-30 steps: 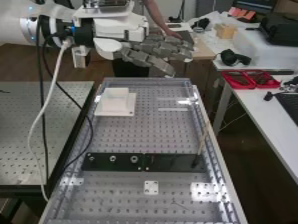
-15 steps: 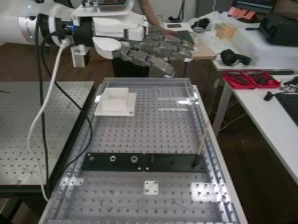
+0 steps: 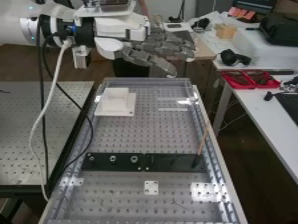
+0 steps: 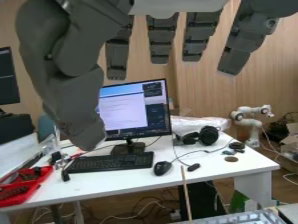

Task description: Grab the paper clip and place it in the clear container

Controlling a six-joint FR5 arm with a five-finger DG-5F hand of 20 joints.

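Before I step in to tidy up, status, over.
Hand open, empty, by bench's far end. Paper clip's place: can't tell. Thin stick standing on black strip, possible snag.

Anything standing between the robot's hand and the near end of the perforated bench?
Yes. Going from the hand down the bench, the white block sits left in the high view, then the black strip lies crosswise, a thin stick rising near its right end. I can't tell where the paper clip is.
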